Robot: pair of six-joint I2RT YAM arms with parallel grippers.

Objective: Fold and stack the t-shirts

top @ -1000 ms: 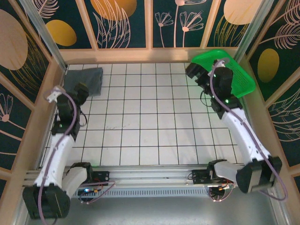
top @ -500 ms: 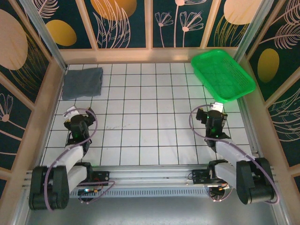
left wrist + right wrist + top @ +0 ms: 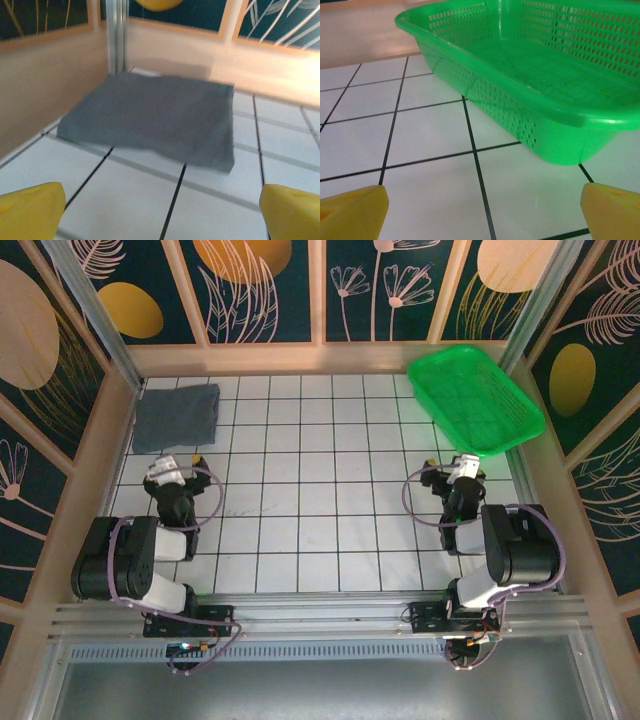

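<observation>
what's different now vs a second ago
Both arms folded back toward their bases: the left end effector drew away from the folded t-shirt, the right end effector from the green basket. Both are open and hold nothing. The t-shirt and green basket stayed in their far corners.

White tiled floor (image 3: 320,530) boxed by dark leaf-patterned walls (image 3: 285,300) with pale wooden frames (image 3: 300,358).
</observation>
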